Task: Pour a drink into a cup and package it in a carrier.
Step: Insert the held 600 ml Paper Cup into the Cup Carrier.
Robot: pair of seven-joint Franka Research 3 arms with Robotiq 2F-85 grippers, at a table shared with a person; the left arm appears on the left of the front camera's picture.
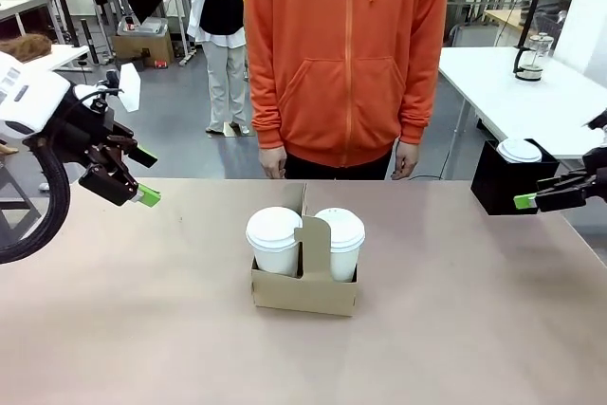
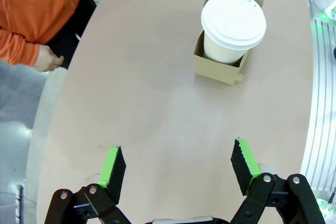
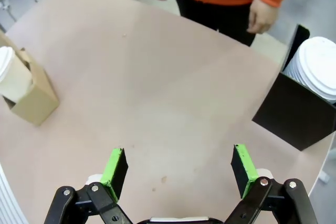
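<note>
Two lidded cups [image 1: 303, 239] in carrier [image 1: 303, 289].

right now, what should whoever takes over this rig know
Left gripper: open, holding nothing, raised above the table's left side.
Right gripper: open, holding nothing, at the right edge beside the black box.
Carrier: mid-table, in front of the person, with two lidded white cups seated one either side of its handle.
Black box holds a stack of white lids.
Done: cups lidded and packed, as far as can be seen.
Left: apparently nothing; cup contents are hidden.
</note>
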